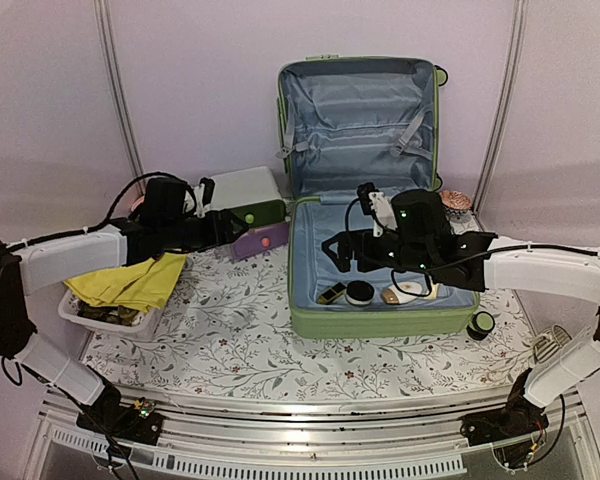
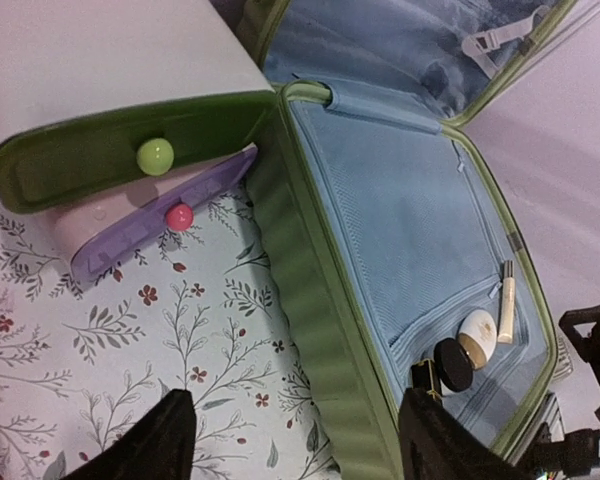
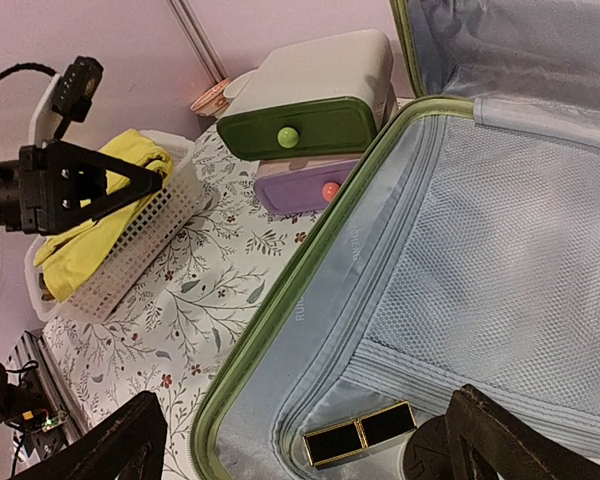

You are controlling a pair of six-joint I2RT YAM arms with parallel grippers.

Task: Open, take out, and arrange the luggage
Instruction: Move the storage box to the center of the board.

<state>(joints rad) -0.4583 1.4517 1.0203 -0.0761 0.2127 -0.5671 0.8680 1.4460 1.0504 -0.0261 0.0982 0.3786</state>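
Seen from above, the luggage (image 1: pixel 370 322) lay open right of the table's middle. Its base was flat and its lid stood up against the back wall, so its long axis ran left to right in front of me. My right hand (image 1: pixel 345 255) hung over the near half of the base, fingers spread and empty. Just nearward of it a row of small things lay across the lining, with a lipstick (image 1: pixel 330 293) and a compact (image 1: pixel 359 292) leftmost. My left hand (image 1: pixel 225 228) was outside the shell on its left, beside the box (image 1: pixel 245 190), also released and holding nothing, and the basket (image 1: pixel 108 318) sat under that forearm. I judged the right arm much the nearer to what remained to be taken out. In the left wrist view, the luggage's ribbed left wall ran lengthwise through the gap between my 2 spread fingers (image 2: pixel 155 440), with nothing pinched. The lining lay to the right and the same small things sat far over by the right finger, so that hand would have had to cross the wall to reach them. In the right wrist view, my 2 fingers framed the near left corner of the base. The lipstick lay on the lining below and between them, nearer the right finger, with the compact just beside its end. Its long axis ran roughly along the line from finger to finger, so I judged a wrist turn was needed before closing across its narrow sides.
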